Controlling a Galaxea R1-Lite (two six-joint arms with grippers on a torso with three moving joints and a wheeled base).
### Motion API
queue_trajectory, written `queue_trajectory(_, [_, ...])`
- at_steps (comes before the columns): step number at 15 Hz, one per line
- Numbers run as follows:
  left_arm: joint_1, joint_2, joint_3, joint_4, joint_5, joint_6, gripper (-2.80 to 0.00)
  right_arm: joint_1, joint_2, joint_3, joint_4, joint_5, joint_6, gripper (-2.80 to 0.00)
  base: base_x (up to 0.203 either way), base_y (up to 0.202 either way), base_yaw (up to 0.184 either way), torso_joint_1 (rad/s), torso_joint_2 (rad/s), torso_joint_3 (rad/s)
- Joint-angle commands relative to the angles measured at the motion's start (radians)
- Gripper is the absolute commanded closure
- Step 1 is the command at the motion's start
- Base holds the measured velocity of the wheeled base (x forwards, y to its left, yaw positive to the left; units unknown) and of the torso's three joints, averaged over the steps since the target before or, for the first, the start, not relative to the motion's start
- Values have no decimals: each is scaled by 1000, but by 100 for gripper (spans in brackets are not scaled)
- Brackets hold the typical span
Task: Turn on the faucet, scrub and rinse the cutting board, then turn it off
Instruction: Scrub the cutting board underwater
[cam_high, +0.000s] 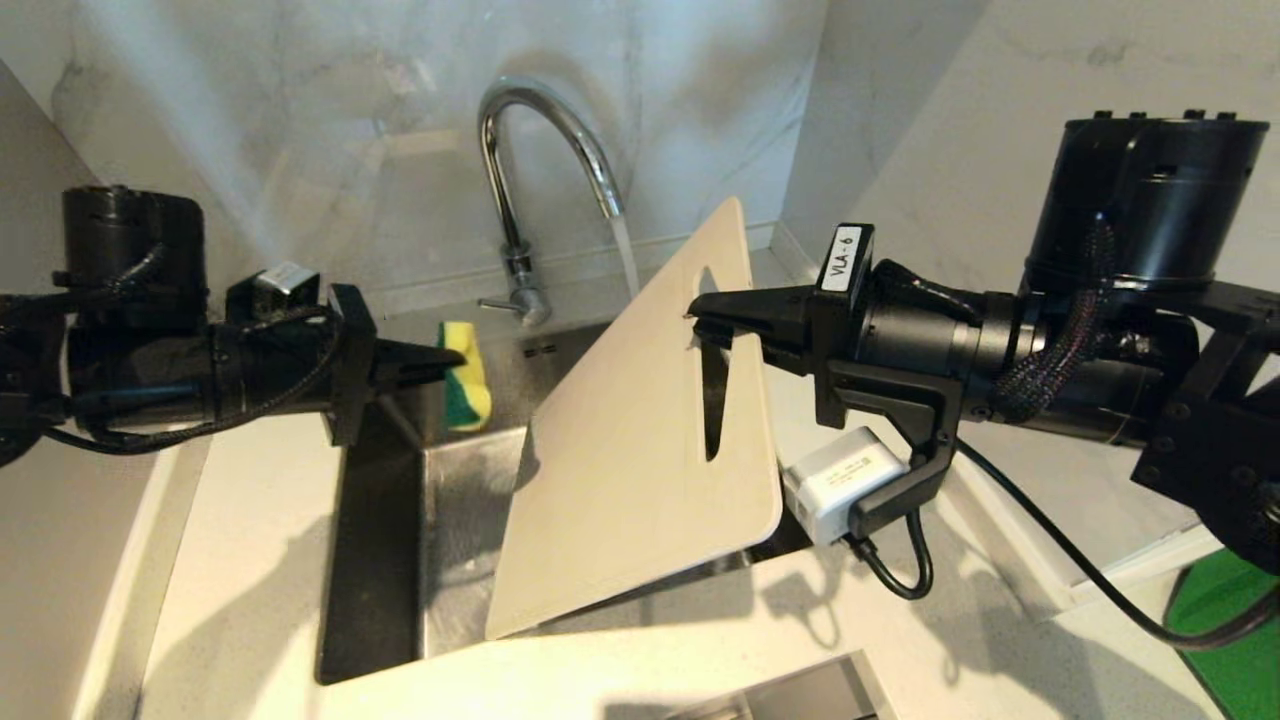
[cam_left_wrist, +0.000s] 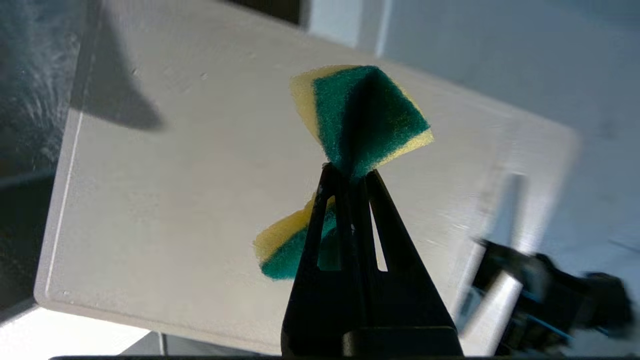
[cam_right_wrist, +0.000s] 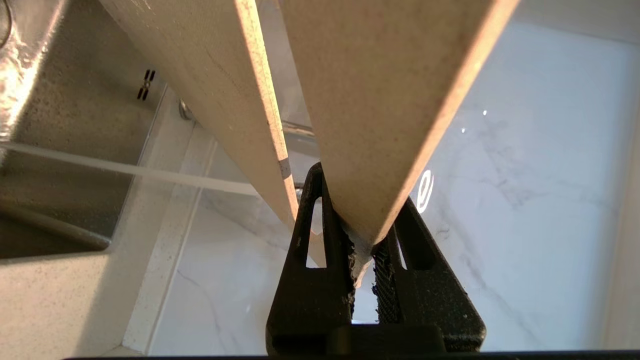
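Observation:
The chrome faucet (cam_high: 520, 170) arches over the steel sink (cam_high: 470, 500), and a stream of water (cam_high: 625, 250) falls from its spout behind the cutting board. The cream cutting board (cam_high: 640, 440) stands tilted over the sink, its handle slot (cam_high: 712, 385) toward the right. My right gripper (cam_high: 705, 312) is shut on the strip beside the slot; in the right wrist view the board (cam_right_wrist: 380, 100) sits pinched between its fingers (cam_right_wrist: 365, 235). My left gripper (cam_high: 450, 365) is shut on a green-and-yellow sponge (cam_high: 465, 375), left of the board and apart from it. In the left wrist view the squeezed sponge (cam_left_wrist: 365, 115) bulges past the fingertips, facing the board (cam_left_wrist: 175, 200).
White counter (cam_high: 240, 560) surrounds the sink, with marble walls (cam_high: 300, 120) behind and to the right. The faucet's thin lever (cam_high: 500, 303) sticks out at its base. A green mat (cam_high: 1230, 640) lies at the lower right.

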Motion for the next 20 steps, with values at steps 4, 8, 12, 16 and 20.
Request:
queue_trajectory(4, [86, -93, -45, 49, -59, -6, 0, -21, 83, -69, -3, 10, -20, 0, 0, 0, 0, 0, 0, 0])
queue_trajectory(8, [100, -95, -51, 48, -62, -6, 0, -29, 130, -114, -2, 22, -35, 0, 0, 0, 0, 0, 0, 0])
queue_trajectory(12, [102, -95, -54, 48, -62, -9, 0, -76, 191, -173, 0, 44, -54, 0, 0, 0, 0, 0, 0, 0])
queue_trajectory(16, [102, -95, -60, 48, -62, -14, 0, -111, 220, -201, 0, 58, -55, 0, 0, 0, 0, 0, 0, 0])
queue_trajectory(20, [103, -95, -59, 49, -61, -16, 0, -123, 263, -251, 0, 69, -55, 0, 0, 0, 0, 0, 0, 0])
